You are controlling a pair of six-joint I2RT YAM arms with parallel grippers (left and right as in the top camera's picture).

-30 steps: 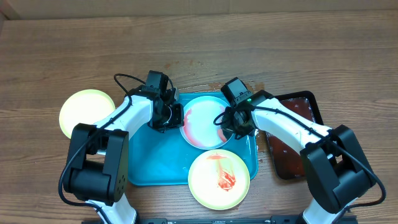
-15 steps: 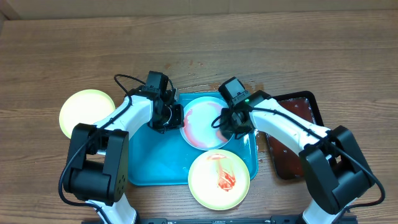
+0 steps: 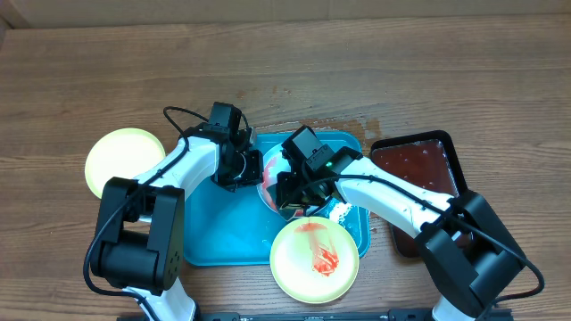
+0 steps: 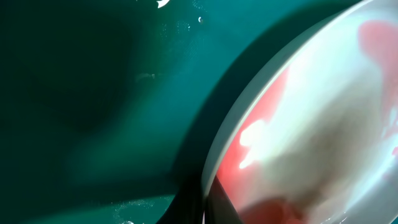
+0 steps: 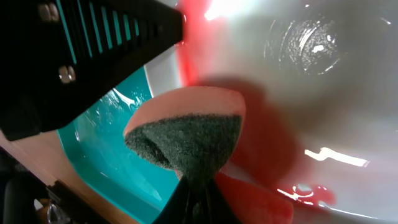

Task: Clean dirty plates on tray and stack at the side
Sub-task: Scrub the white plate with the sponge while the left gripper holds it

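Note:
The light blue plate [image 3: 270,169] lies on the turquoise tray [image 3: 223,234], smeared with red sauce and mostly hidden under my right arm. My left gripper [image 3: 250,169] is shut on its left rim [image 4: 214,149]. My right gripper [image 3: 287,194] is shut on a green-and-pink sponge [image 5: 186,140] that is just above the plate's left part [image 5: 323,93]. A pale yellow-green plate [image 3: 314,257] with a red smear overlaps the tray's front right corner. Another yellow-green plate [image 3: 125,160], without smears, sits on the table left of the tray.
A dark brown-black tray [image 3: 419,169] with reddish liquid stands to the right of the turquoise tray. The table is wooden. In the right wrist view the left arm's black gripper body [image 5: 93,56] is close beside the sponge.
My right gripper has lifted the sponge and moved it leftward over the blue plate, from its right side towards the left gripper. The left arm has held still.

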